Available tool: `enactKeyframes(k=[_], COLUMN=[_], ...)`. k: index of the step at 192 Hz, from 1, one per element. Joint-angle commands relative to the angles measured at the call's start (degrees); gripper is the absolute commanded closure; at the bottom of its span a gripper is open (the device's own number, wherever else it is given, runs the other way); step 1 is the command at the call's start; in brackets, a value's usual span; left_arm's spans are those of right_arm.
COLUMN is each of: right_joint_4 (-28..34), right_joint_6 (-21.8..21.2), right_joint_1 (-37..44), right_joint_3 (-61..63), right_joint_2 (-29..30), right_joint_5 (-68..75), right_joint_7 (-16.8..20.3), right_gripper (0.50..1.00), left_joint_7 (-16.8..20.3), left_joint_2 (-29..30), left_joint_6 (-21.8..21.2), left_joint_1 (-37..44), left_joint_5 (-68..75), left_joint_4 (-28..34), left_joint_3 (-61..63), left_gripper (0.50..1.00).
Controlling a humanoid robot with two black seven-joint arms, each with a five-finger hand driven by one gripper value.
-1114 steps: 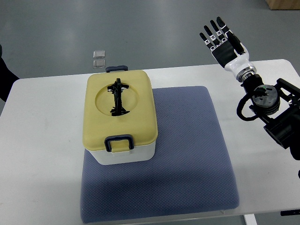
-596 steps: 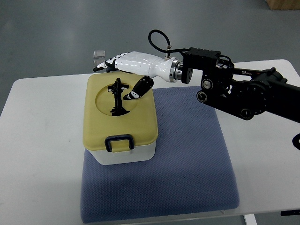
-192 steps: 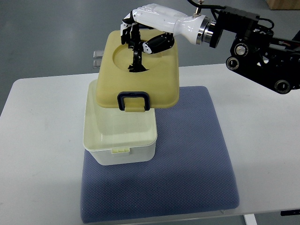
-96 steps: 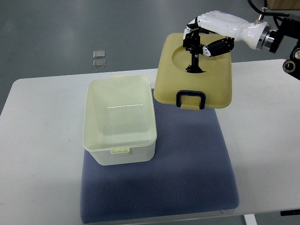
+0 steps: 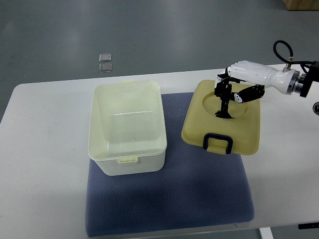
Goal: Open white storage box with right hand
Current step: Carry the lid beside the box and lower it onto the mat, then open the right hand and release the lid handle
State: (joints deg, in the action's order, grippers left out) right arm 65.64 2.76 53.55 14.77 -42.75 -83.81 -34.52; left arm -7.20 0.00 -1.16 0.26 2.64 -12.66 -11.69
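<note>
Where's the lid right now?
In the top view the yellow lid is held in the air right of the open white storage box, partly over the blue mat. The right hand grips its black top handle.

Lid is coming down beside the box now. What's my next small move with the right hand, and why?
Probably keep hold of the handle and lower the lid further: the right hand grips it, while the lid is still in the air, clear of the open storage box.

No text, label, brand, number or sign can be read anywhere in the frame; none is seen on the white storage box [image 5: 127,127] or its lid [image 5: 223,119].
</note>
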Motion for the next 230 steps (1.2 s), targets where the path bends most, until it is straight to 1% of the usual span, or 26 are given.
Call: enactKeyframes(k=[1,29,60,136,166,168,169,170,171,172,173,174,175,176,177,179,181,183,184,185,186,187,188,190,196,230], right_joint_4=[-0.1,-0.1,0.4,0.9,0.9,0.9,0.9,0.9,0.9,0.9,0.9,0.9,0.9,0.9,0.9,0.9,0.8,0.8,0.8,0.8,0.8,0.8,0.8,0.8,0.8,0.9], right_joint_6=[3.5,7.8,10.2,11.8,15.3,15.3,15.4,15.4,15.4,15.4,15.4,15.4,15.4,15.4,15.4,15.4,15.4,15.4,15.4,15.4,15.4,15.4,15.4,15.4,15.4,15.0], right_joint_1=[-0.3,-0.7,-1.2,-1.3,-3.8,-4.0,-4.1,-4.1,-4.2,-4.2,-4.2,-4.2,-4.3,-4.3,-4.4,-4.4,-4.6,-4.6,-4.7,-4.7,-4.8,-4.8,-4.9,-4.9,-5.0,-4.2], right_joint_3=[-4.4,-7.8,-8.0,-8.0,-8.0,-8.0,-8.0,-8.0,-8.0,-8.0,-8.0,-8.0,-8.0,-8.0,-8.0,-8.0,-8.1,-8.1,-8.1,-8.1,-8.1,-8.1,-8.1,-8.1,-8.1,-8.1], right_joint_2=[0.2,1.7,4.3,6.7,8.9,9.1,9.3,9.3,9.3,9.4,9.4,9.4,9.5,9.5,9.6,9.6,9.7,9.7,9.7,9.7,9.8,9.8,9.8,9.8,9.8,8.9], right_joint_5=[0.0,0.0,0.0,0.1,0.0,0.1,0.0,0.0,0.0,0.0,0.0,0.0,0.1,0.1,0.0,0.0,0.0,0.0,0.0,0.0,0.0,0.0,0.0,0.0,0.0,0.0], right_joint_7=[-0.5,-0.5,-0.5,-0.5,-0.5,-0.5,-0.5,-0.5,-0.5,-0.5,-0.5,-0.5,-0.5,-0.5,-0.5,-0.5,-0.5,-0.5,-0.5,-0.5,-0.5,-0.5,-0.5,-0.5,-0.5,-0.5], right_gripper=[1.000,1.000,1.000,1.000,1.000,0.989,0.937,0.936,0.882,0.881,0.822,0.822,0.767,0.767,0.724,0.724,0.659,0.658,0.634,0.634,0.613,0.613,0.597,0.583,0.570,0.570], left_joint_7=[0.0,0.0,0.0,0.0,0.0,0.0,0.0,0.0,0.0,0.0,0.0,0.0,0.0,0.0,0.0,0.0,0.0,0.0,0.0,0.0,0.0,0.0,0.0,0.0,0.0,0.0], left_joint_2=[0.0,0.0,0.0,0.0,0.0,0.0,0.0,0.0,0.0,0.0,0.0,0.0,0.0,0.0,0.0,0.0,0.0,0.0,0.0,0.0,0.0,0.0,0.0,0.0,0.0,0.0], left_joint_6=[0.0,0.0,0.0,0.0,0.0,0.0,0.0,0.0,0.0,0.0,0.0,0.0,0.0,0.0,0.0,0.0,0.0,0.0,0.0,0.0,0.0,0.0,0.0,0.0,0.0,0.0], left_joint_1=[0.0,0.0,0.0,0.0,0.0,0.0,0.0,0.0,0.0,0.0,0.0,0.0,0.0,0.0,0.0,0.0,0.0,0.0,0.0,0.0,0.0,0.0,0.0,0.0,0.0,0.0], left_joint_5=[0.0,0.0,0.0,0.0,0.0,0.0,0.0,0.0,0.0,0.0,0.0,0.0,0.0,0.0,0.0,0.0,0.0,0.0,0.0,0.0,0.0,0.0,0.0,0.0,0.0,0.0], left_joint_4=[-0.1,0.0,0.2,0.2,-0.1,-0.1,-0.1,-0.1,-0.1,-0.1,-0.1,-0.1,-0.1,-0.1,-0.1,-0.1,0.0,0.0,0.0,0.0,0.0,0.0,0.0,0.1,0.2,0.4], left_joint_3=[0.0,0.0,0.0,0.0,0.0,0.0,0.0,0.0,0.0,0.0,0.0,0.0,0.0,0.0,0.0,0.0,0.0,0.0,0.0,0.0,0.0,0.0,0.0,0.0,0.0,0.0], left_gripper=[0.500,0.500,0.500,0.500,0.500,0.500,0.500,0.500,0.500,0.500,0.500,0.500,0.500,0.500,0.500,0.500,0.500,0.500,0.500,0.500,0.500,0.500,0.500,0.500,0.500,0.500])
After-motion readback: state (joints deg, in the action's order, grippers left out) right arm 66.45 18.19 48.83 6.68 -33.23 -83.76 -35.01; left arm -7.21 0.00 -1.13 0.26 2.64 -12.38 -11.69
